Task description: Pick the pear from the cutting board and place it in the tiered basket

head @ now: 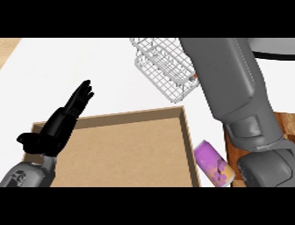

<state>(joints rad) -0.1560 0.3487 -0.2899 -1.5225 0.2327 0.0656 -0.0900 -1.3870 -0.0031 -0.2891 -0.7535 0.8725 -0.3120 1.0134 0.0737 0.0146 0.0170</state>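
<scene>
The white bench [111,66] fills the view. The right forearm [231,88] is the biggest thing on it, running from 5 o'clock up to 1 o'clock and leaving the picture at the top. The right hand lies beyond that edge, so I cannot tell its state.

A shallow brown tray [124,149] sits at 6 o'clock. The wooden cutting board [293,127] shows at 4 o'clock, partly under the arm. The wire tiered basket [163,66] stands at 12 o'clock, just left of the forearm.

The left hand [62,121] rests at 9 o'clock, open with its fingers straight and pointing up. A purple packet [214,165] lies between tray and board.

The pear is hidden; I cannot tell where it is.
</scene>
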